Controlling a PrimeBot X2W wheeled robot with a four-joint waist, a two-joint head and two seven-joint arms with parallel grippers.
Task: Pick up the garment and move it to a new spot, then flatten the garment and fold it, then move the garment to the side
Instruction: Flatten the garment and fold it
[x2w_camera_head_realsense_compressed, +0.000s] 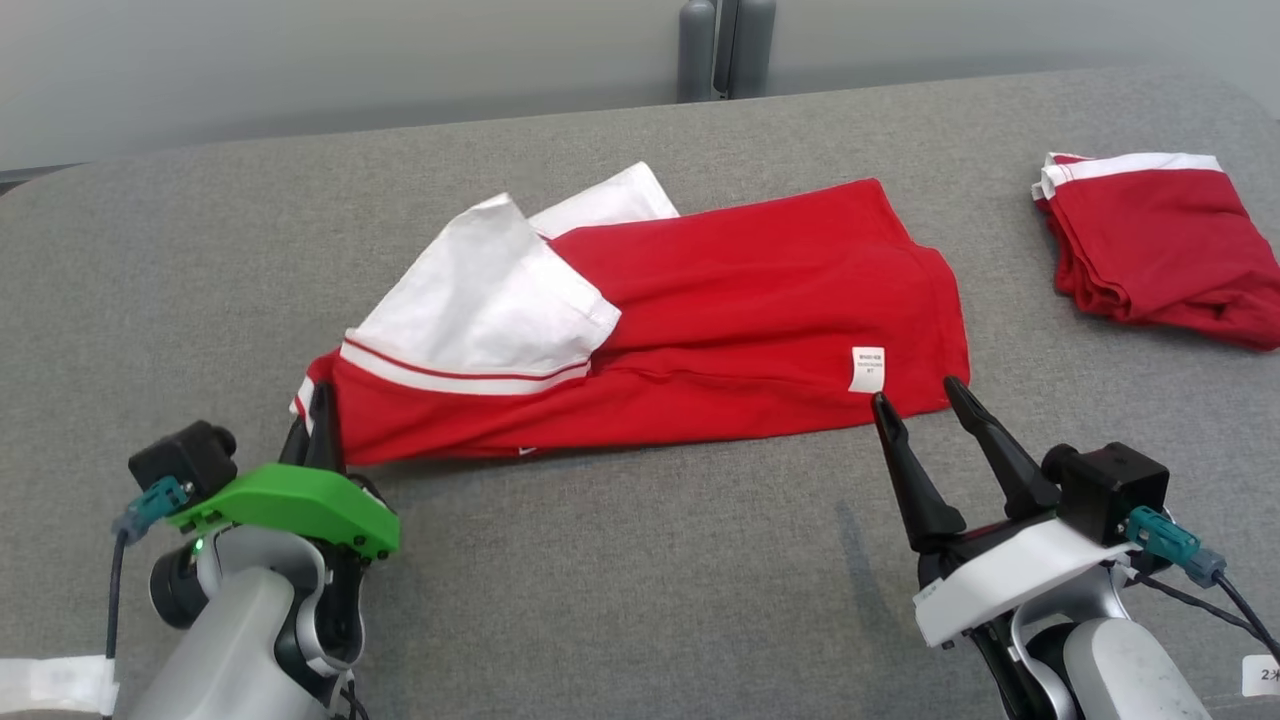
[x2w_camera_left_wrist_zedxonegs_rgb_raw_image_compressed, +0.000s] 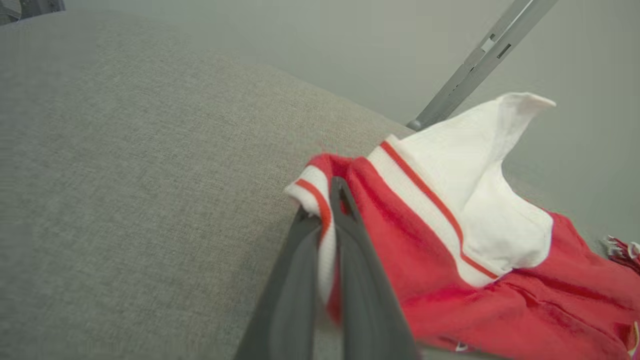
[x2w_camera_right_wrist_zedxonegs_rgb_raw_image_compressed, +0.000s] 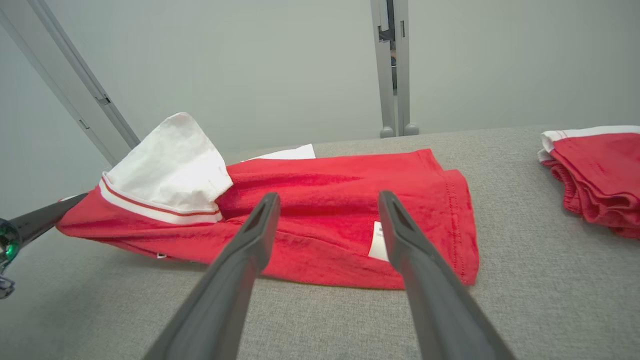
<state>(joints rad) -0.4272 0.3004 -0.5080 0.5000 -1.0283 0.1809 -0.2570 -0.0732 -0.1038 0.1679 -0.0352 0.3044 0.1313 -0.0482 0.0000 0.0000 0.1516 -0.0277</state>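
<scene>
Right, the garment (x2w_camera_head_realsense_compressed: 720, 300) lies mid-table, a red shirt folded into a long band that runs from near left to centre right. Well apart from it, at the far right, sits a pile (x2w_camera_head_realsense_compressed: 1160, 250) of red cloth with white trim, folded roughly square. Two grey posts (x2w_camera_head_realsense_compressed: 725, 50) stand upright and close together behind the table's far edge. A strip of white tape (x2w_camera_head_realsense_compressed: 55, 682) sits at the near left.

The left gripper (x2w_camera_head_realsense_compressed: 318, 415) is clamped tight on the garment's left end, with a ribbed white band carrying a thin red stripe pinched between its fingers. From the right wrist view, that end looks slightly raised, with shadow beneath it. The right gripper (x2w_camera_head_realsense_compressed: 915, 390) is spread wide and holds nothing. Its tips are at the near hem by the right corner, beside the label (x2w_camera_head_realsense_compressed: 866, 368); they do not touch the cloth.

On to textures. The table (x2w_camera_head_realsense_compressed: 640, 580) wears a coarse grey weave and is rounded at its far corners. The red cloth is soft and creased in long folds. A white sleeve (x2w_camera_head_realsense_compressed: 480, 290) lies over the left part, smooth, its corner standing up in a peak. The label is a small white rectangle. Both pairs of fingers are dark, long and tapering.
</scene>
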